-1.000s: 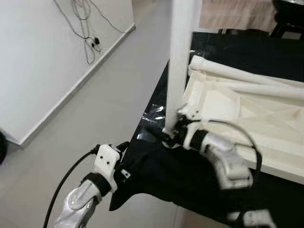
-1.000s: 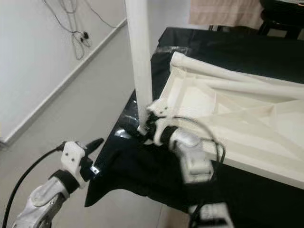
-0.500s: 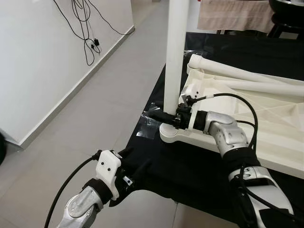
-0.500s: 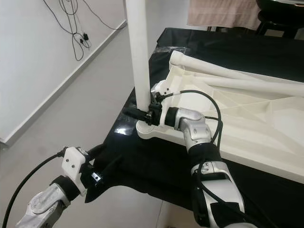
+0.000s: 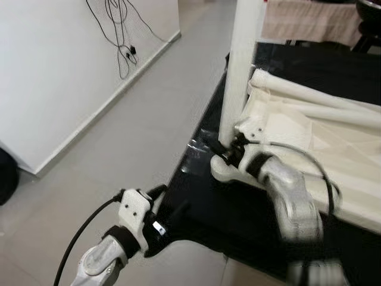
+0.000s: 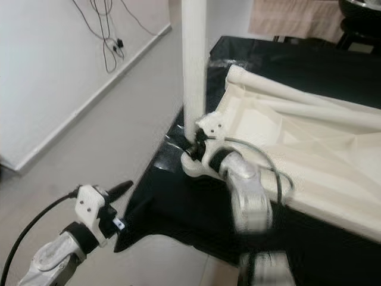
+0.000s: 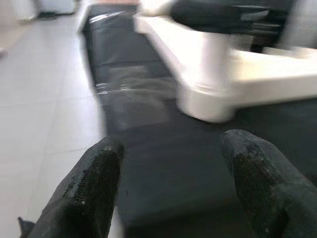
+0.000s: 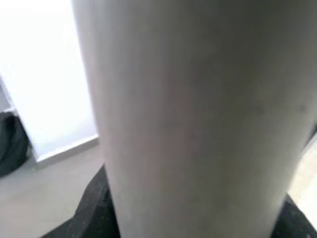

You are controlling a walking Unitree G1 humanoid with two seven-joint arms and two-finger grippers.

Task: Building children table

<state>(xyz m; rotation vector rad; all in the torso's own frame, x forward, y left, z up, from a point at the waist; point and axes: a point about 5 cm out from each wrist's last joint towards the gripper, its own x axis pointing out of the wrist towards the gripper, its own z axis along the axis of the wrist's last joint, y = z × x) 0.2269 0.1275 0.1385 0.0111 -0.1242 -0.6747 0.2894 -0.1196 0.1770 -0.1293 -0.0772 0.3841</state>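
One white leg (image 5: 241,65) stands upright in the corner socket of the upturned children's table (image 6: 297,155), at the black tabletop (image 5: 196,208) left edge. Right tool (image 5: 223,156) clamps its base; left tool (image 7: 173,188) open, idle. Remaining legs (image 5: 309,98) lie unfitted.

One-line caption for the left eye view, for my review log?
Right gripper at the base of the upright white leg on the upturned tabletop; left gripper hovers open.

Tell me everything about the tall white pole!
The pole is a table leg: a smooth, round, white tube that looks like plastic. It stands upright at the near corner of the upside-down white tabletop, which lies on a black cloth. Its top runs out of the picture. The right gripper is at its base, a black finger on each side in the right wrist view.
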